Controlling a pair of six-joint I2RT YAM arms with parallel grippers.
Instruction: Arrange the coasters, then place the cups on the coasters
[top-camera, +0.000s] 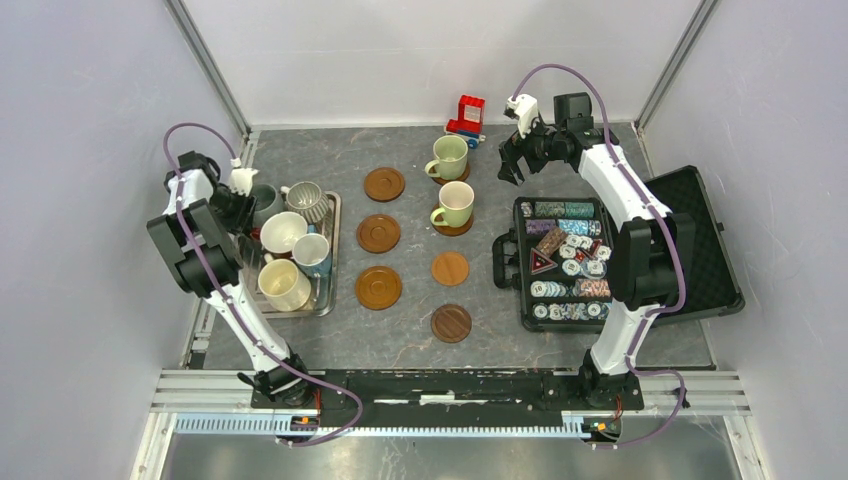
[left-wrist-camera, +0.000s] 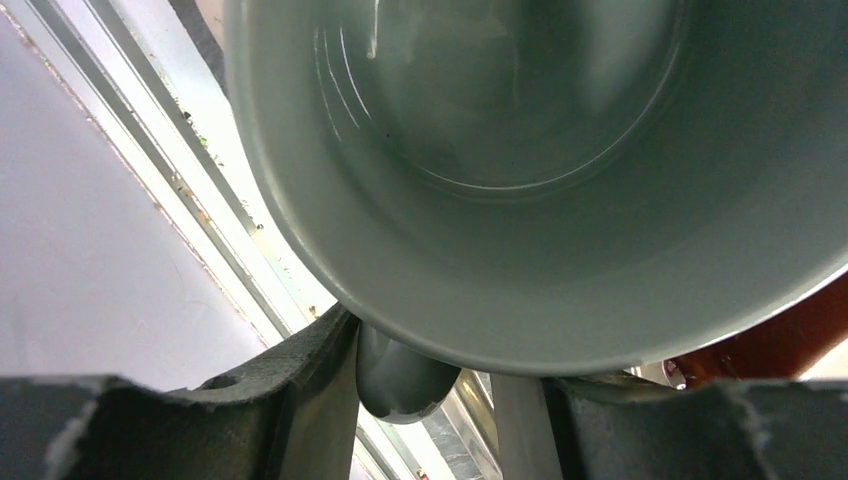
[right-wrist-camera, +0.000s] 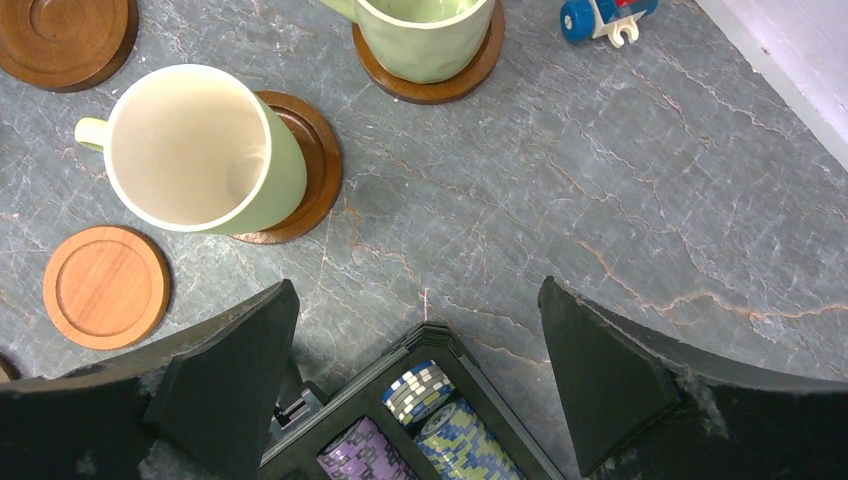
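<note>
Top external view: two pale green cups (top-camera: 449, 157) stand on coasters (top-camera: 452, 231) in the right column. Five bare coasters (top-camera: 378, 233) lie in two columns at table centre. The other cups sit in the metal tray (top-camera: 335, 262) at left. The left gripper (left-wrist-camera: 440, 380) straddles the handle of the grey-green cup (left-wrist-camera: 520, 250) in the tray's far corner. A gap shows at one finger, so it is unclamped. The right gripper (right-wrist-camera: 415, 290) hangs spread wide over the table, beside the chip case (right-wrist-camera: 437, 340).

Two green cups (right-wrist-camera: 190, 150) atop coasters (right-wrist-camera: 318, 165)
</note>
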